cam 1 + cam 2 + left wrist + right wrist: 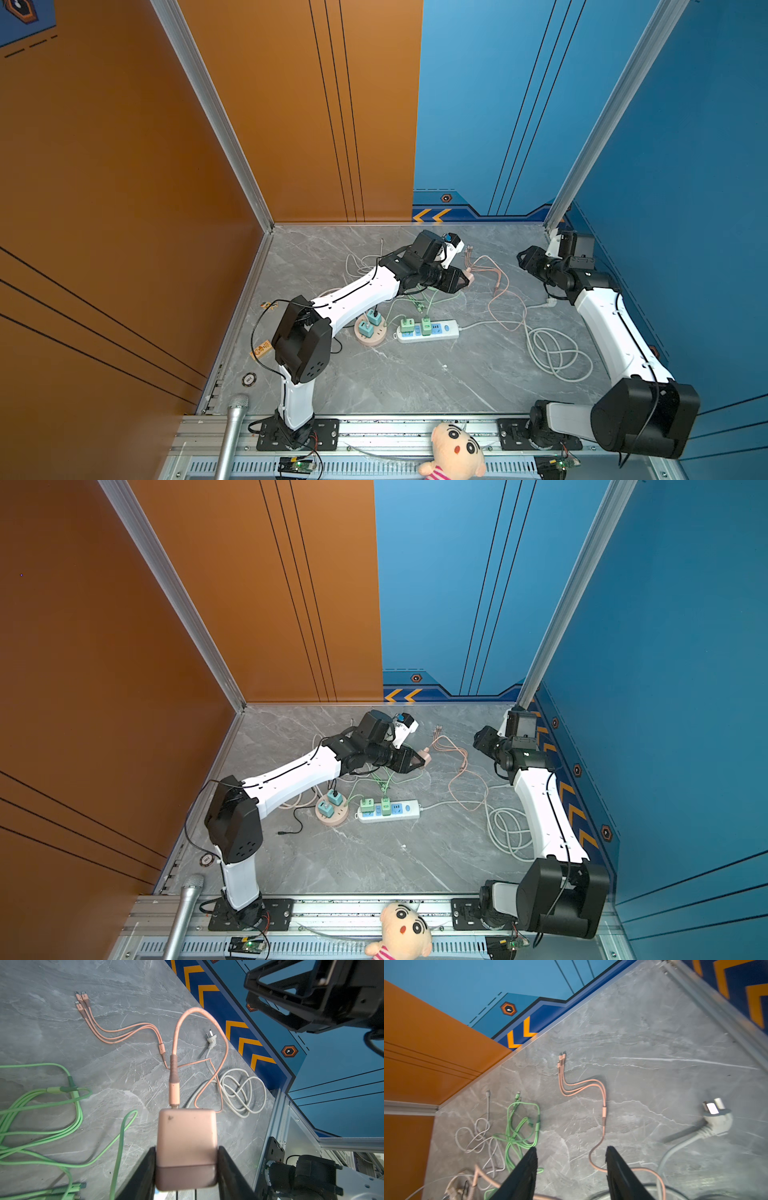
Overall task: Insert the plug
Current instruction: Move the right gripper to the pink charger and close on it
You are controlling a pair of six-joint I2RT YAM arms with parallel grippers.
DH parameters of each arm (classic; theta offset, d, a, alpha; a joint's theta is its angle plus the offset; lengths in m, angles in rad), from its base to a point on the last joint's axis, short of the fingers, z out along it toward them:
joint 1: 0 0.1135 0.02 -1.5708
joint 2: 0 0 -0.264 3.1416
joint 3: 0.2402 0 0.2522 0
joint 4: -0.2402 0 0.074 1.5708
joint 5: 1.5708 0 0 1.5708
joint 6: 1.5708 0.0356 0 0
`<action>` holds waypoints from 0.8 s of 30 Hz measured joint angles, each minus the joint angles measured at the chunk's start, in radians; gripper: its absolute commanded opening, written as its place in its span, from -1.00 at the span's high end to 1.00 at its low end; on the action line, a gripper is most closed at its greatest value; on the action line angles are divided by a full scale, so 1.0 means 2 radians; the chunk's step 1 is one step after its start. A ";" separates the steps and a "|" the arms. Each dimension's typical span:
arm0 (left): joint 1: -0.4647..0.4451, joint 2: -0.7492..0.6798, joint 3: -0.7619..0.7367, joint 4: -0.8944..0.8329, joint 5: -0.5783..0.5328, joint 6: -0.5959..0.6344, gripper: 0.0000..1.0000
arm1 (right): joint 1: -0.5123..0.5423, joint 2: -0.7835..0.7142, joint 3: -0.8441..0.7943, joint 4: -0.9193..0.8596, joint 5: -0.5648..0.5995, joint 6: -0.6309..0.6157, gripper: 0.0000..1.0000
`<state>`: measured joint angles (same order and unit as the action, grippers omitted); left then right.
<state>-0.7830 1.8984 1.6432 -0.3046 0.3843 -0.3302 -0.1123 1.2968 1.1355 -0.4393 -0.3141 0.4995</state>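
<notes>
Left wrist view: the left fingers (pixel 145 1167) are closed on the pink charger (pixel 186 1130), one black finger pressed against each of its side faces. Its two prongs just show at the bottom edge. A pink cable (pixel 199 1009) leaves the charger's far end, arches up and over, and drops to the grey marble tabletop (pixel 52 1032), where it splits into three short leads lying side by side. Beside that loop lies the white wall plug (pixel 211 1038), with its white cord (pixel 243 1093) coiled loosely near the edge. Green cables (pixel 41 1105) lie tangled on the other side of the charger.

In both top views the left arm reaches toward the far middle of the tabletop, and the charger (pixel 469 274) shows just past the fingertips (pixel 459 280). It is well apart from the white power strip (pixel 428 330), which lies nearer the front. Two green chargers (pixel 407 324) stand plugged into the strip, with a bare blue socket (pixel 435 329) just beside them. A round pink socket hub (pixel 370 337) sits next to the strip with two teal adapters (pixel 367 328) in it.

The right fingers (pixel 525 1172) stand apart with nothing between them, only tabletop and a stretch of pink cable below. In a top view they (pixel 482 735) hang near the far right corner, away from the strip and the charger.
</notes>
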 measured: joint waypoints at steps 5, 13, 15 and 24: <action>-0.009 0.000 0.000 0.001 -0.007 0.006 0.31 | 0.011 -0.004 -0.028 0.019 -0.097 0.034 -0.14; -0.015 0.001 0.000 0.001 -0.015 0.014 0.31 | 0.056 -0.004 -0.039 0.036 -0.172 0.056 -0.10; -0.015 0.001 0.000 0.001 -0.019 0.016 0.31 | 0.059 -0.004 -0.040 0.039 -0.179 0.058 -0.10; -0.014 0.001 0.000 0.001 -0.035 0.024 0.31 | 0.062 -0.018 -0.043 0.017 -0.150 0.046 -0.14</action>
<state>-0.8104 1.9003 1.6432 -0.3035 0.3138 -0.2825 0.0120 1.2617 1.0485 -0.4057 -0.6136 0.5915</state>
